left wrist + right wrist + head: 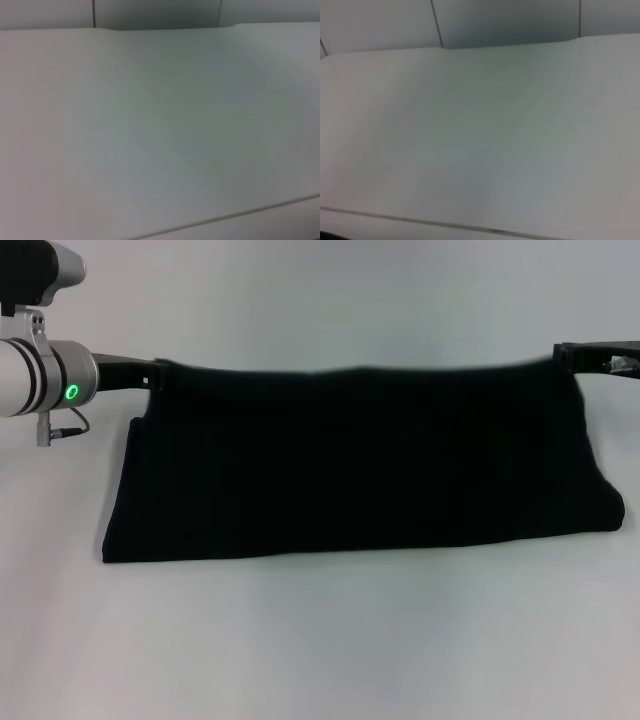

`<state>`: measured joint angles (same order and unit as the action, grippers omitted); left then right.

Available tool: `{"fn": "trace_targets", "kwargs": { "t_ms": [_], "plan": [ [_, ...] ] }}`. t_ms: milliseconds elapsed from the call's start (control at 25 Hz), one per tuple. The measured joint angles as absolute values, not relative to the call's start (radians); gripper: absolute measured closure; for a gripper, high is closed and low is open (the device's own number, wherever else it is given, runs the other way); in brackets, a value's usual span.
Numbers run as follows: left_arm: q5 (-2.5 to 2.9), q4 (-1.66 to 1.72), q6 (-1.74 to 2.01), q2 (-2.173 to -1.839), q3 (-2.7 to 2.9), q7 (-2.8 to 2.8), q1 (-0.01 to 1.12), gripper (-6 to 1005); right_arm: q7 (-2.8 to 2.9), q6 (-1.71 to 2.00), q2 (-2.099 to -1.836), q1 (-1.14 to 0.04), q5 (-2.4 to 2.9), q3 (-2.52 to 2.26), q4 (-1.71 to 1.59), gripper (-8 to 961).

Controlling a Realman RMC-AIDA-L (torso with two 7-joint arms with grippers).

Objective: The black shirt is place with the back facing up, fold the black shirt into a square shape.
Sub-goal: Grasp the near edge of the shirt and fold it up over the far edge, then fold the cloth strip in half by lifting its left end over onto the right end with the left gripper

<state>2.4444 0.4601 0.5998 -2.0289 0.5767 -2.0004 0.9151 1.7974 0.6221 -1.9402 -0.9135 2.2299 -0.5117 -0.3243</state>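
My left claw (152, 374) held the upper left corner of the black shirt (360, 465) and my right claw (572, 358) held its upper right corner, both closed on the cloth at the far edge. The shirt stretched between them as a wide dark band, its top edge pulled taut and lifted, its lower folded edge lying on the pale desk (320, 640) nearer to me. My two wrist cameras showed only the bare desk surface, with no cloth or fingers in view.
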Motion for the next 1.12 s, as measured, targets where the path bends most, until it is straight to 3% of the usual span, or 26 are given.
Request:
{"fn": "trace_targets", "kwargs": {
  "t_ms": [80,240,560,760,880,1120],
  "plan": [
    [2.441,0.460,0.558,-2.039,0.577,-2.004,0.909,963,1.801,0.625,-1.941,-0.909,2.230,-0.528,-0.336,925],
    [2.440,0.460,0.518,-2.047,0.575,-2.009,0.900,798,1.807,0.627,-1.940,-0.894,2.228,-0.530,-0.370,896],
    [2.434,0.617,0.739,-2.064,0.576,-2.139,0.823,516,1.865,0.819,-1.928,-0.865,2.221,-0.520,-0.430,539],
    [2.352,0.820,1.232,-2.054,0.568,-2.207,0.718,328,1.897,1.122,-1.928,-0.788,2.115,-0.518,-0.510,366],
    [2.315,0.841,1.417,-2.029,0.563,-2.250,0.685,229,1.886,1.246,-1.921,-0.746,2.034,-0.522,-0.514,278],
    [2.327,0.808,1.555,-2.015,0.532,-2.352,0.667,114,1.810,1.354,-1.929,-0.724,2.049,-0.571,-0.515,281]
  ]
}}
